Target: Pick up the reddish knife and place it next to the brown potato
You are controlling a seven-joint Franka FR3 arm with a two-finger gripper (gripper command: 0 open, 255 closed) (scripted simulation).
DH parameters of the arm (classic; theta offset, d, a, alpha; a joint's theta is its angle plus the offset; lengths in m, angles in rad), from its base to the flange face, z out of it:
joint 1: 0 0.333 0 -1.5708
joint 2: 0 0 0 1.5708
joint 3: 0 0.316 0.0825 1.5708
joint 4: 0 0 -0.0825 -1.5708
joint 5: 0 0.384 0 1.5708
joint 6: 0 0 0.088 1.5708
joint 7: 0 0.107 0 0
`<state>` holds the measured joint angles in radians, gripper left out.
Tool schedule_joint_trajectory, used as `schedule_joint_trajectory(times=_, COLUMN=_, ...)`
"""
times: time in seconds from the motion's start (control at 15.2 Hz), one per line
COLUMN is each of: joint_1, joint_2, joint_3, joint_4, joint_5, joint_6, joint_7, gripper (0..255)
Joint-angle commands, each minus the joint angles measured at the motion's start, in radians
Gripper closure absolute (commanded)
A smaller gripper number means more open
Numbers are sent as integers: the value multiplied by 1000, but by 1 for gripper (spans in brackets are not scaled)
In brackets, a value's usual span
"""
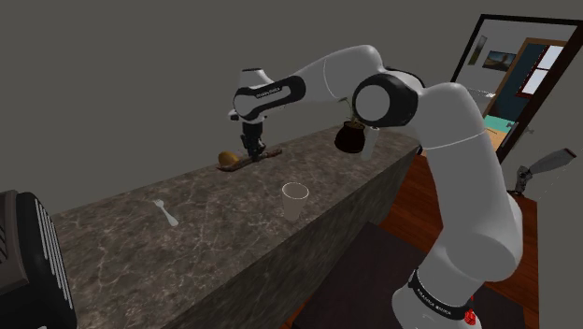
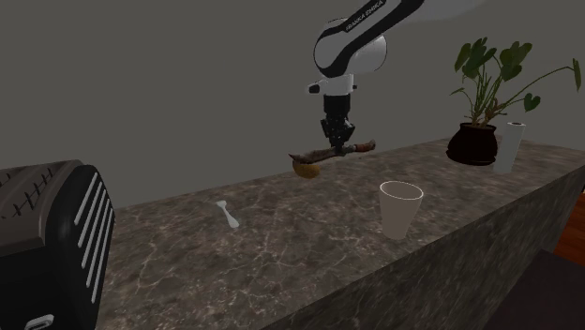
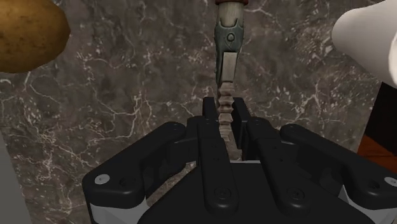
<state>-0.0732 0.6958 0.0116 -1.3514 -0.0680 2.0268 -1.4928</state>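
My gripper (image 3: 225,111) is shut on the knife (image 3: 226,70), its fingers clasping the serrated grey blade, with the reddish-brown handle (image 3: 230,6) pointing away from the hand. The brown potato (image 3: 28,35) lies on the dark marble counter (image 3: 114,108) close beside the knife. In the second exterior view the gripper (image 2: 337,142) points straight down at the counter's far edge, and the knife (image 2: 361,146) runs level just past the potato (image 2: 305,170). The shoulder view has gripper (image 1: 252,150), knife (image 1: 266,153) and potato (image 1: 227,159) together at the far edge. I cannot tell whether the knife touches the counter.
A white cup (image 2: 400,207) stands near the front edge. A potted plant (image 2: 478,141) and a white vase (image 2: 508,145) stand at the second exterior view's right. A dark toaster (image 2: 52,234) sits at its left, a small white utensil (image 2: 226,214) mid-counter. A wall backs the counter.
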Motion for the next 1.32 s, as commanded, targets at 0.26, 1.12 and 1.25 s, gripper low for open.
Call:
schedule_joint_trajectory(times=0.26, joint_1=-88, joint_2=120, joint_3=-16, joint_4=199, joint_5=12, joint_6=-73, joint_7=-111, gripper=255)
schedule_joint_trajectory(times=1.12, joint_1=-145, joint_2=292, joint_3=-24, joint_4=381, joint_5=19, joint_6=-79, joint_7=-175, gripper=255)
schedule_joint_trajectory(times=1.25, joint_1=-145, joint_2=305, joint_3=-24, joint_4=376, joint_5=19, joint_6=-62, joint_7=-174, gripper=255)
